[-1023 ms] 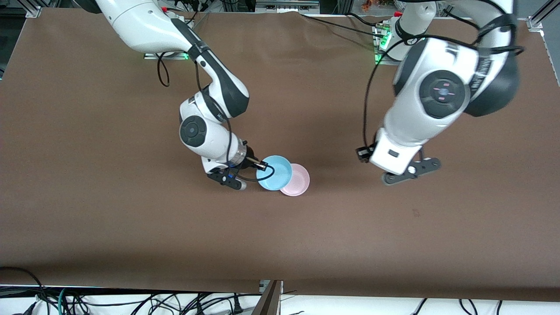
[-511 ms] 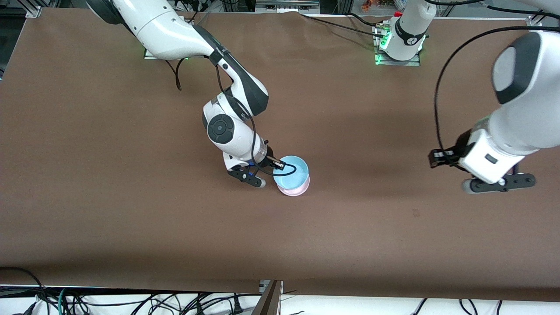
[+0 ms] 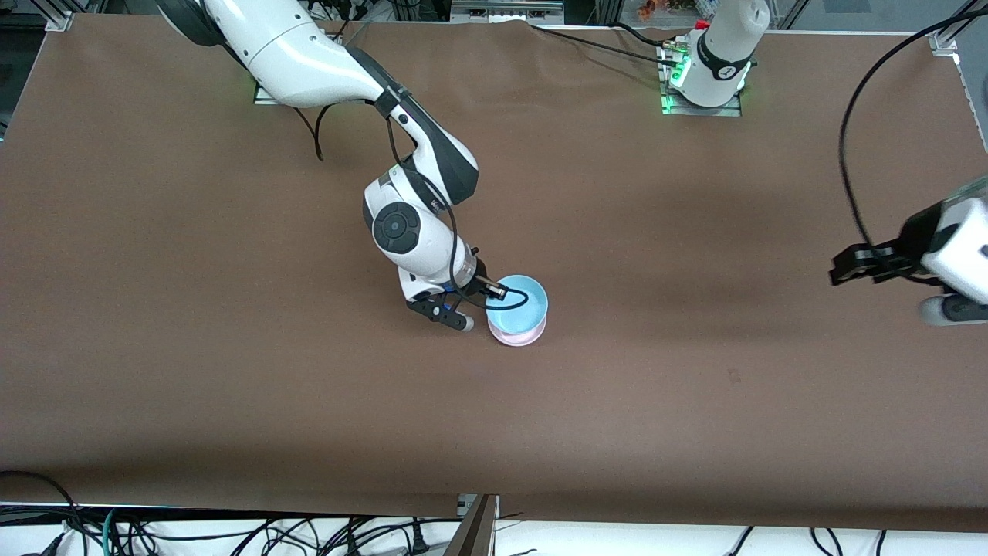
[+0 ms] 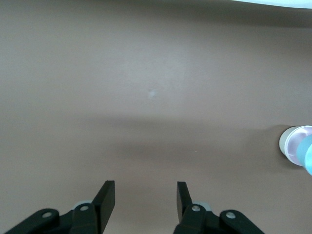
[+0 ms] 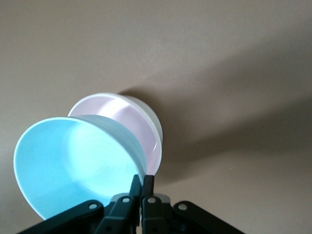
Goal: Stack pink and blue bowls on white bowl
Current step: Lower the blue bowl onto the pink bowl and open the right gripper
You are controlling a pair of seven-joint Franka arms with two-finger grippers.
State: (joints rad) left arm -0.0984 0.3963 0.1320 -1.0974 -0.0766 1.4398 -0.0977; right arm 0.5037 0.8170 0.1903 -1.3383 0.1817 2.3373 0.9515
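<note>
right gripper [image 3: 494, 292]: pinched on rim of blue bowl [image 3: 519, 303], held over pink bowl [image 3: 519, 333], itself nested in white bowl [image 5: 155, 122]. left gripper [image 4: 145, 200]: fingers apart, empty, over bare table [image 3: 695, 371], well apart from bowls.

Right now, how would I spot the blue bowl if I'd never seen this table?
Find the brown table and follow the right arm down to the right gripper near the middle. It pinches the rim of the blue bowl, held over the pink bowl. It's the only sky-blue thing.
</note>
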